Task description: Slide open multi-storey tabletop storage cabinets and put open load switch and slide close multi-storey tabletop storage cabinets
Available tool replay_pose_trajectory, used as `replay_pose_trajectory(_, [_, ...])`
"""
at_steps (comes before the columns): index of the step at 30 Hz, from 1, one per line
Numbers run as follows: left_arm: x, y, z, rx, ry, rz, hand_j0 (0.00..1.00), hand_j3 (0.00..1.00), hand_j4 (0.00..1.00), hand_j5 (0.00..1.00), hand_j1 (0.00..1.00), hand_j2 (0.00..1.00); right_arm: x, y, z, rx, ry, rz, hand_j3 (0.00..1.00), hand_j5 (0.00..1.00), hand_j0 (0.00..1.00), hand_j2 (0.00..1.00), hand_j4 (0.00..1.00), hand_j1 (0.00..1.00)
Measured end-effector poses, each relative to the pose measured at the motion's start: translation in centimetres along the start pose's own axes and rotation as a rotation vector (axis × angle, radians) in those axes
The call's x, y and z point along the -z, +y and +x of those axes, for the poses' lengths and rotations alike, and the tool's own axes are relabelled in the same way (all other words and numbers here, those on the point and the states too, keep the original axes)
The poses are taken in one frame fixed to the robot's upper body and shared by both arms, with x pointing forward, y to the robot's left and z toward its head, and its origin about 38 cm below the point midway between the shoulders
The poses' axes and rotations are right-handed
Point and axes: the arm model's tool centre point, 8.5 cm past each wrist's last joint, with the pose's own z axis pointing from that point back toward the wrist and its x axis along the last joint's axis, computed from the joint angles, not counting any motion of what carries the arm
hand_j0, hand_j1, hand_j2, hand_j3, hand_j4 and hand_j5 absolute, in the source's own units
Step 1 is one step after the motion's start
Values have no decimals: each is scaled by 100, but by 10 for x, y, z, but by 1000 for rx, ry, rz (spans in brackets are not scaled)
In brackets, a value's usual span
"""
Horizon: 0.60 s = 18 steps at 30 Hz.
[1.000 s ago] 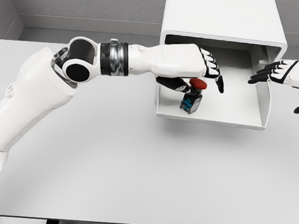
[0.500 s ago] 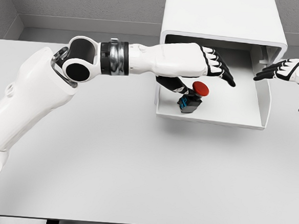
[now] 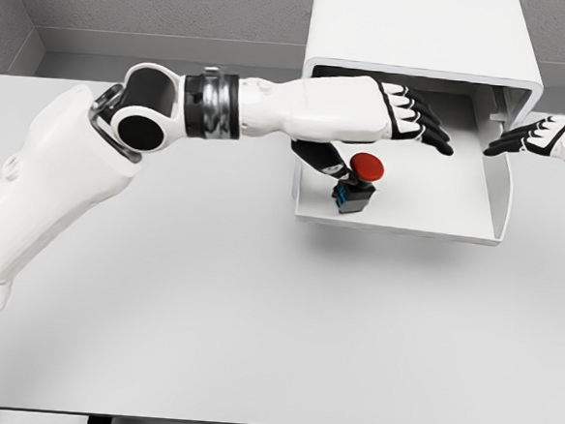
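Head view: the load switch (image 3: 359, 184) is seen standing in the pulled-out drawer (image 3: 428, 211), just released beneath the left hand (image 3: 386, 114), whose fingers are spread. The right hand (image 3: 545, 138) is held open beside the drawer's right wall. Withdrawal of the left hand is called for, then the drawer is to be pushed shut.

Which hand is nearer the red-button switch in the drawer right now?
Left. The left hand hangs right over the switch in the open drawer, fingers spread, thumb beside it. The right hand is off past the drawer's right wall, open.
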Motion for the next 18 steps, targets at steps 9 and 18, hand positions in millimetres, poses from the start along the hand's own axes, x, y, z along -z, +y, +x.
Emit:
replay_pose_trajectory(9, [-11,3,-1,-6,6,3,100,100,100,100,100,100,7,18,0,35,-12,30,100,100,100,100,100,100])
replay_pose_trajectory(18, [-29,19,11,-8,-31,30,100,100,100,100,100,100,-3,-7,1,0,0,-79,100,100,100,100,100,100])
